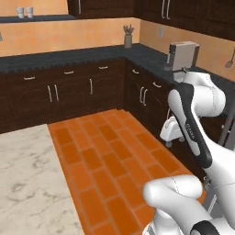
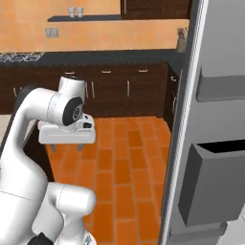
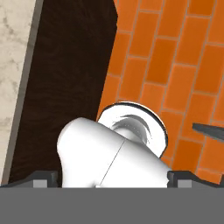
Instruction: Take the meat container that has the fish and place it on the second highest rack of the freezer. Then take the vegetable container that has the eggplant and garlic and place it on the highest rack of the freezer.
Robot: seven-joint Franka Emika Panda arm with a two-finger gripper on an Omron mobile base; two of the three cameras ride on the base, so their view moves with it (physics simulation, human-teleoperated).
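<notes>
My gripper (image 2: 66, 143) hangs folded over the orange brick floor (image 3: 175, 65), pointing down; my finger tips (image 3: 43, 177) sit wide apart at the two sides of the hand view with nothing between them, which I judge a travel pose before any grasp. Just to my right stands the freezer (image 2: 210, 119), its grey door and bins cut off at the frame. I cannot make out the racks, fish, eggplant or garlic. Beyond lie dark cabinets (image 1: 69, 92).

Both base views look forward over the orange brick floor (image 1: 105, 151); the hand view looks straight down at it.
</notes>
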